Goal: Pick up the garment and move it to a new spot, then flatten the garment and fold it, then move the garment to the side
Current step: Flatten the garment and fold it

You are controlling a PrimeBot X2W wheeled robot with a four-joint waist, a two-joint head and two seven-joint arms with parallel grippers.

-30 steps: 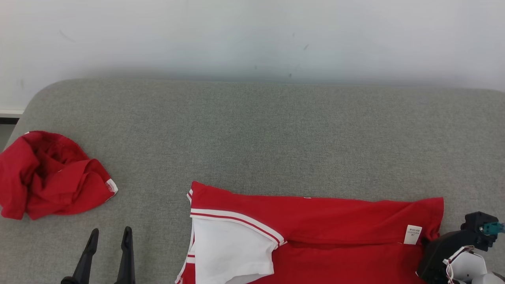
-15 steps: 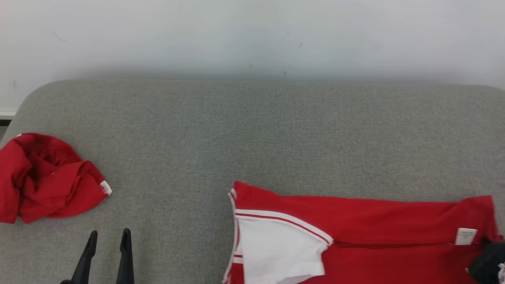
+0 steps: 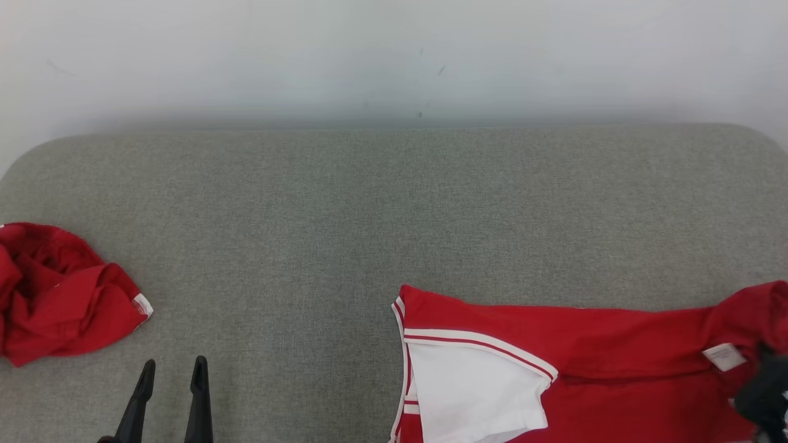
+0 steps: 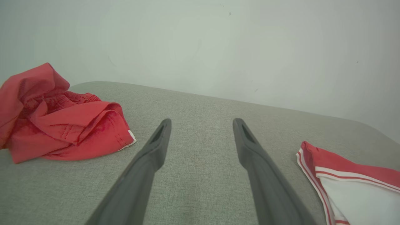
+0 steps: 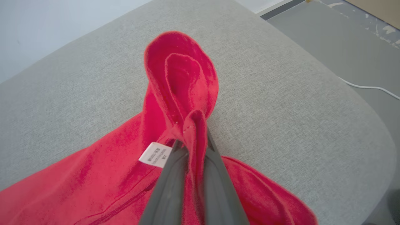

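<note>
**Right hand [image 5: 192,145] pinching the garment [image 3: 554,332]**

The right hand was pressed shut on a raised fold of the red and white garment, just beside its white label [image 5: 155,154]. The rest lay flat at the near right of the grey bench [image 3: 369,203]. The left hand [image 4: 201,125] hovered spread above the bench, near a crumpled red cloth [image 3: 55,295].
</note>
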